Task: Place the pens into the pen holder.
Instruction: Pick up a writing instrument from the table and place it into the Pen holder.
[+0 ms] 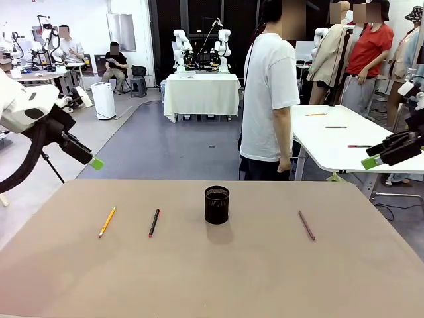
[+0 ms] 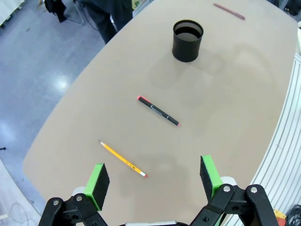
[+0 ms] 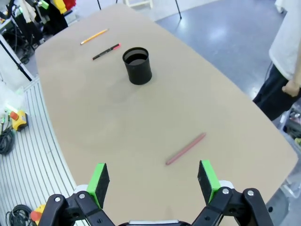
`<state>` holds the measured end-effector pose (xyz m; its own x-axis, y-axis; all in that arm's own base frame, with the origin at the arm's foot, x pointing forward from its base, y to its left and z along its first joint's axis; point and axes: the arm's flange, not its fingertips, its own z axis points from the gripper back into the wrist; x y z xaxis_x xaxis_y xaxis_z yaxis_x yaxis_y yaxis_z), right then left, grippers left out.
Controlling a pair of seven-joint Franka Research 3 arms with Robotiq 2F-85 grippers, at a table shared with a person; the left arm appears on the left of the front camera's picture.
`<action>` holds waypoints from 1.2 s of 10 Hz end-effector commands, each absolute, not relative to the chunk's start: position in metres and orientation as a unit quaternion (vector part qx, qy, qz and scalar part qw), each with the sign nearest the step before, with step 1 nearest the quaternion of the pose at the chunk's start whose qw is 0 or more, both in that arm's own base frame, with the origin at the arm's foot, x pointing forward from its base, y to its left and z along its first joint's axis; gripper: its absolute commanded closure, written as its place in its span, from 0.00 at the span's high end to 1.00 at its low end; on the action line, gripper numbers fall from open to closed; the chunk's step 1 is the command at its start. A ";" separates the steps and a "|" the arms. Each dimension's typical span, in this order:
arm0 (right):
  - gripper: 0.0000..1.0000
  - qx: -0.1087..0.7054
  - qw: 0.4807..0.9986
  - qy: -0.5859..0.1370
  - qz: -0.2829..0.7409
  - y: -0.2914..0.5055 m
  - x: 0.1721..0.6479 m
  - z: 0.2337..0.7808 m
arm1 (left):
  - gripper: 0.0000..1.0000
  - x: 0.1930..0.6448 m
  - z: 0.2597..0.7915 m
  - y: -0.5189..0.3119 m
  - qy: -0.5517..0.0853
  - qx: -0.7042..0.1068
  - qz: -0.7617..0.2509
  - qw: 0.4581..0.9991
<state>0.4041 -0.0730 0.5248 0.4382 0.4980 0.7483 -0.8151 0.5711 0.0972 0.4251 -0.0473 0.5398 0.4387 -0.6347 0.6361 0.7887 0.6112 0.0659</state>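
The black mesh pen holder (image 1: pixel 216 204) stands upright at the table's middle, also seen as pen holder (image 2: pixel 187 40) and pen holder (image 3: pixel 137 65). Left of it lie a yellow-orange pencil (image 1: pixel 106 222) (image 2: pixel 123 159) (image 3: pixel 94 36) and a black pen with a red end (image 1: pixel 154 222) (image 2: pixel 158 111) (image 3: pixel 106 52). A reddish-brown pen (image 1: pixel 306 225) (image 2: pixel 229 11) (image 3: pixel 186 148) lies to its right. My left gripper (image 1: pixel 96 162) (image 2: pixel 153 181) hangs open above the table's left edge. My right gripper (image 1: pixel 371 161) (image 3: pixel 153 180) hangs open high at the right. Both hold nothing.
A person in a white shirt (image 1: pixel 270 99) stands at the table's far edge, a hand (image 1: pixel 285 164) hanging near it. A white table (image 1: pixel 344 139) with more pens stands behind on the right. The tan tabletop (image 1: pixel 212 265) has free room in front.
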 end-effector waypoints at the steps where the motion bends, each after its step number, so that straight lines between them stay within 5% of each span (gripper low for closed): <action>1: 1.00 0.232 0.808 -0.353 0.411 -0.070 0.403 0.520 | 1.00 0.422 0.542 -0.045 -0.323 -0.121 -0.426 0.836; 6: 1.00 0.227 0.819 -0.340 0.403 -0.069 0.402 0.522 | 1.00 0.424 0.542 -0.047 -0.320 -0.118 -0.424 0.839; 12: 1.00 0.192 0.752 -0.375 0.507 -0.052 0.426 0.589 | 1.00 0.431 0.575 -0.022 -0.359 -0.173 -0.462 0.793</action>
